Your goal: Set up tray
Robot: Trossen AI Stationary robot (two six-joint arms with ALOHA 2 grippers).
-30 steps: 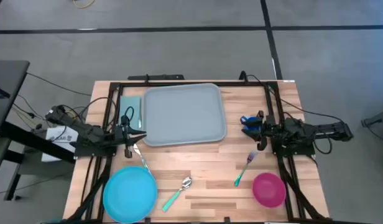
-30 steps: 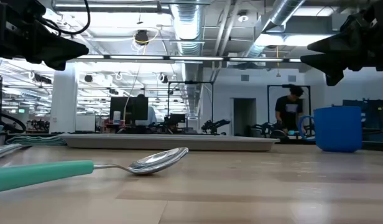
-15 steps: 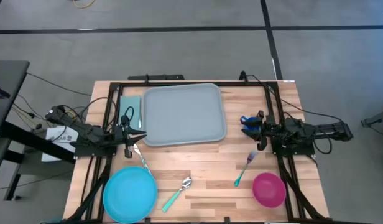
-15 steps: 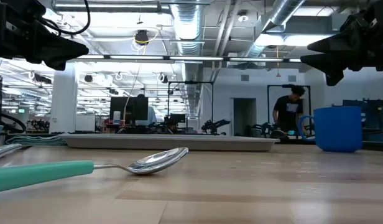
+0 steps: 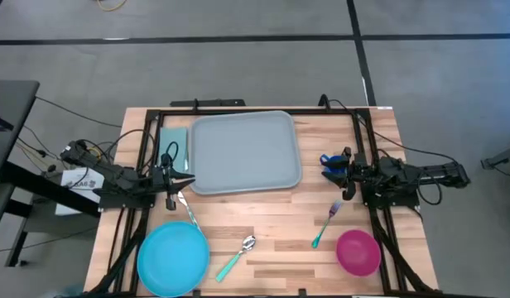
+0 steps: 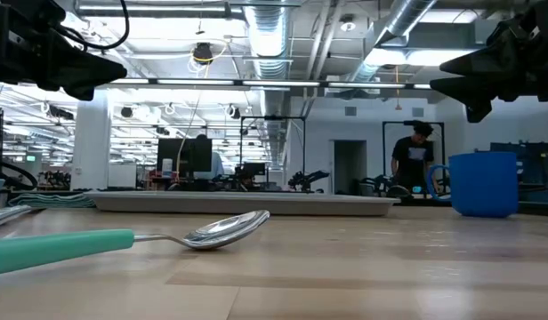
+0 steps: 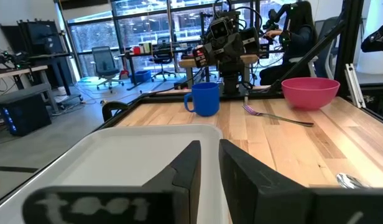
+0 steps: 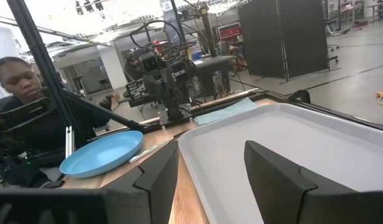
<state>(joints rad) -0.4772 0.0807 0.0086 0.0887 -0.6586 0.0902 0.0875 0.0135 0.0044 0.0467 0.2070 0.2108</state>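
Note:
The pale grey-blue tray (image 5: 242,153) lies flat at the table's far middle; it also shows in the left wrist view (image 7: 135,155) and the right wrist view (image 8: 285,149). My left gripper (image 5: 182,183) hovers at the tray's near left corner, its fingers (image 7: 209,163) a narrow gap apart and empty. My right gripper (image 5: 345,175) hovers right of the tray, beside a blue mug (image 5: 331,165), open and empty (image 8: 210,162).
A teal napkin (image 5: 174,139) lies left of the tray. A round blue plate (image 5: 172,258), a knife (image 5: 189,213), a teal-handled spoon (image 5: 237,255), a fork (image 5: 325,223) and a pink bowl (image 5: 358,252) lie along the near side. A person (image 8: 23,106) sits beyond the table.

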